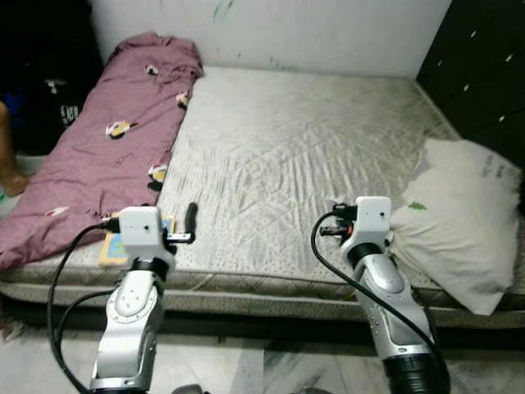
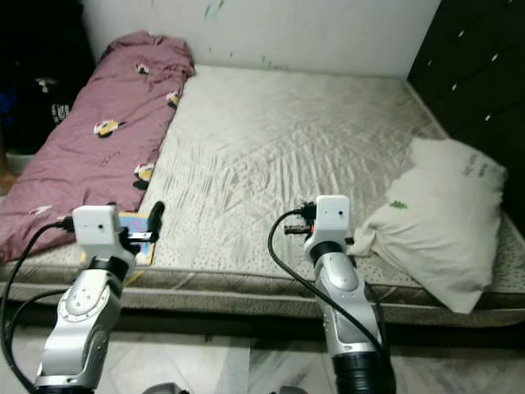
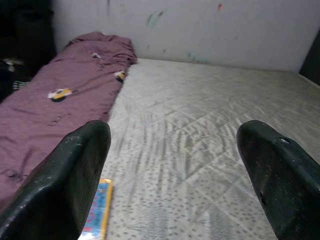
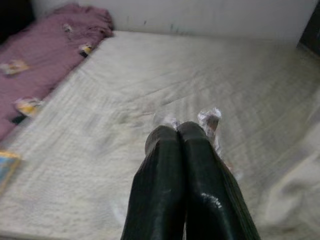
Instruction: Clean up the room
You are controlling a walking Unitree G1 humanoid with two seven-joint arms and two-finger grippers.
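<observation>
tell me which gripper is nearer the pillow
Right. The right gripper, jaws shut, sits over the mattress just beside the white pillow's near corner. The left gripper, jaws open, is across the bed by the maroon blanket.

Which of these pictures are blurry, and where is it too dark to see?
Right wrist view: soft all over, the shut right hand and crinkled wrapper fuzzy. Left wrist view: mattress sharp, near fingers blurred. Eye views: evenly lit bed, upper left corner and dark cabinet lost in shadow.

book (image 1: 115, 246) half hidden, wrapper (image 4: 210, 120) blurred
</observation>
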